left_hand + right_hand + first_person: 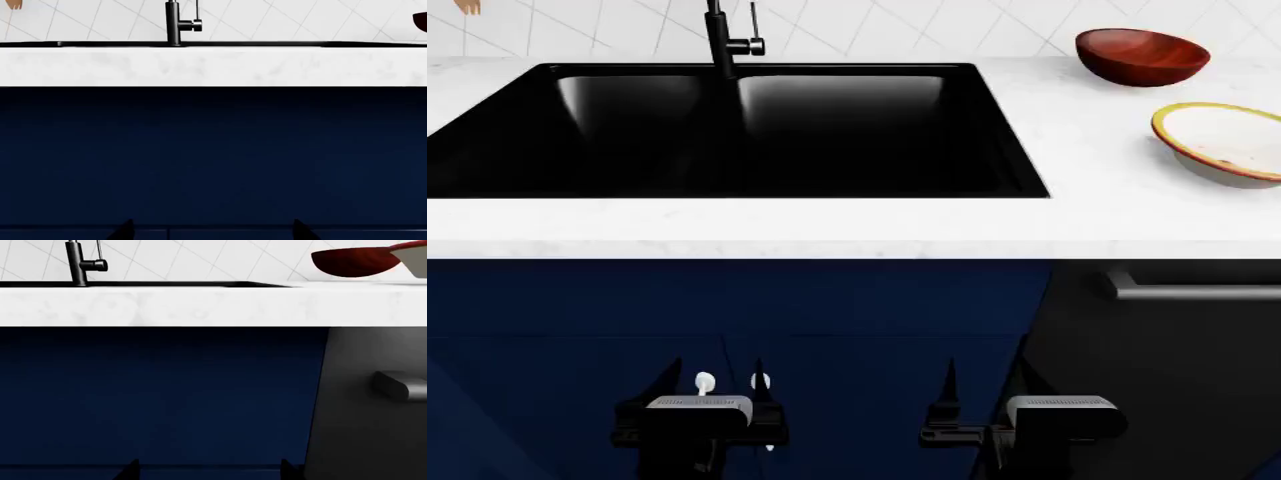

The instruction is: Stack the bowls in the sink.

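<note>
The glossy reddish-brown wood-grain bowl and the shallow white yellow-rimmed bowl sit apart on the white marble counter, right of the black rectangular sink. Low before navy cabinets, the left gripper and right gripper hang released, empty.

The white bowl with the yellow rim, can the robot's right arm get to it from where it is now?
Probably yes. The white bowl sits in the open on the counter, right of the sink. The right gripper hangs low before the cabinets, so it must rise first.
</note>
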{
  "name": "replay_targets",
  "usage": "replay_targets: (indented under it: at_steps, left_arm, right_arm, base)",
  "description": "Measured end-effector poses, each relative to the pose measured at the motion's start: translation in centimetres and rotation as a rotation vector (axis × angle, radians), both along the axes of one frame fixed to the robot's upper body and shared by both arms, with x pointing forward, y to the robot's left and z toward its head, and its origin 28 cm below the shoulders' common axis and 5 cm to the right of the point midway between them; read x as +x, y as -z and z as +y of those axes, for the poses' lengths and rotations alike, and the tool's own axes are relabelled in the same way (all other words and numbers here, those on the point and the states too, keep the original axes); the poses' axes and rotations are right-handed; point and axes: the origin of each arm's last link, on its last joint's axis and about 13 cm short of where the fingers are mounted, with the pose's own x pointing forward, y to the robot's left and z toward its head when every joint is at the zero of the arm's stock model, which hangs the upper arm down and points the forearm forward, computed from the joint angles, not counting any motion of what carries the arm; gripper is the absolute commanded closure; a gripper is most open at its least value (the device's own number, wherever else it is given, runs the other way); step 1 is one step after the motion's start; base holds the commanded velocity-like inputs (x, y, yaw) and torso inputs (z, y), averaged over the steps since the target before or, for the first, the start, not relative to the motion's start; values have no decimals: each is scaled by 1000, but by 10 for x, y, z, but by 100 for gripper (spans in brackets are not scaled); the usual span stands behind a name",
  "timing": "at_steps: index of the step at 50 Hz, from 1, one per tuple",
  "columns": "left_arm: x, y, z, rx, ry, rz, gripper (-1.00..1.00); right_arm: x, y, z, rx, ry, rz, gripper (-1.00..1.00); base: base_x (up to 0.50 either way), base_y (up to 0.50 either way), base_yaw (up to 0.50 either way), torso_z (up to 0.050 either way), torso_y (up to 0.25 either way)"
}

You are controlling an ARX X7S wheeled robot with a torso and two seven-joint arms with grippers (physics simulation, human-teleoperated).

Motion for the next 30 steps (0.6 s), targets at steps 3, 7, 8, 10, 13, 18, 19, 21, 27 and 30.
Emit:
replay_targets:
  at_steps: [3, 7, 8, 10, 13, 18, 19, 21, 27, 30]
  left_arm:
    - [0, 0, 0, -1, 0, 1, -100]
    - [0, 0, 0, -5, -1, 5, -100]
    - [0, 0, 0, -6, -2, 6, -100]
    - [0, -1, 0, -10, -2, 9, -100]
    - [0, -2, 0, -17, 2, 15, -100]
    - [4, -14, 1, -30, 20, 12, -100]
    - [5, -17, 1, -32, 24, 10, -100]
    - [7, -23, 1, -33, 33, 5, -100]
    - [14, -42, 4, -38, 59, -10, -100]
    - [18, -54, 5, -39, 74, -20, -100]
  right_arm:
    - [0, 0, 0, 0, 0, 0, -100]
    - [0, 0, 0, 2, -2, -1, -100]
    - [0, 0, 1, 2, -3, -2, -100]
    - [0, 0, 1, 3, -4, -2, -100]
    - [0, -1, 1, 5, -6, -2, -100]
    - [4, -7, -1, 8, -8, -12, -100]
    - [4, -9, -1, 8, -8, -15, -100]
    - [7, -12, -2, 8, -9, -21, -100]
    - [14, -25, -4, 4, -16, -39, -100]
    - [19, -33, -6, -1, -17, -49, -100]
  base:
    - [0, 0, 0, 0, 0]
    - [0, 0, 0, 0, 0]
    - [0, 0, 0, 0, 0]
    - [0, 0, 0, 0, 0]
    - [0, 0, 0, 50, 0]
    - [0, 0, 0, 50, 0]
    - [0, 0, 0, 50, 0]
    - [0, 0, 0, 50, 0]
    - [0, 0, 0, 50, 0]
    - [0, 0, 0, 50, 0]
